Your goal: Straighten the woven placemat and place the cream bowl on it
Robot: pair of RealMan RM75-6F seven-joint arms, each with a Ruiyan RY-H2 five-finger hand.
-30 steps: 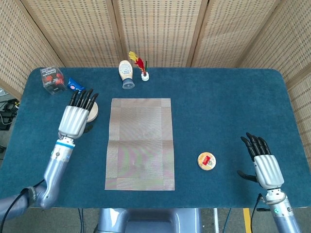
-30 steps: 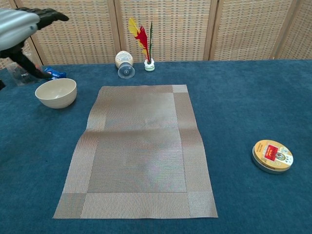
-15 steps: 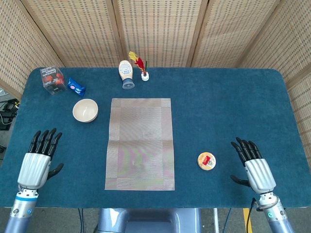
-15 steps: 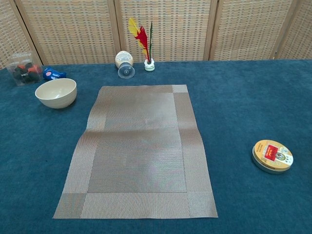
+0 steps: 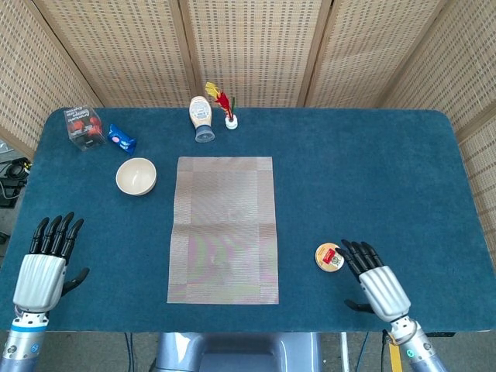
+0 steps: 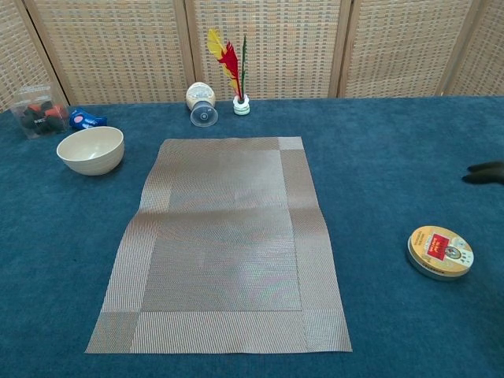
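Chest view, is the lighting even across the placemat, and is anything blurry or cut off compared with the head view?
Chest view: soft, even light, with faint bands of shade across the woven placemat where it ripples; only dark fingertips of the right hand show at the frame edge. Head view: sharp, both the left hand and right hand in frame, and the cream bowl casts only a slight shadow.

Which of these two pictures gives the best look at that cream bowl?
The chest view: the cream bowl is larger there and seen from the side, showing its wall and rim. The head view shows the bowl smaller, from above, mostly its inside.
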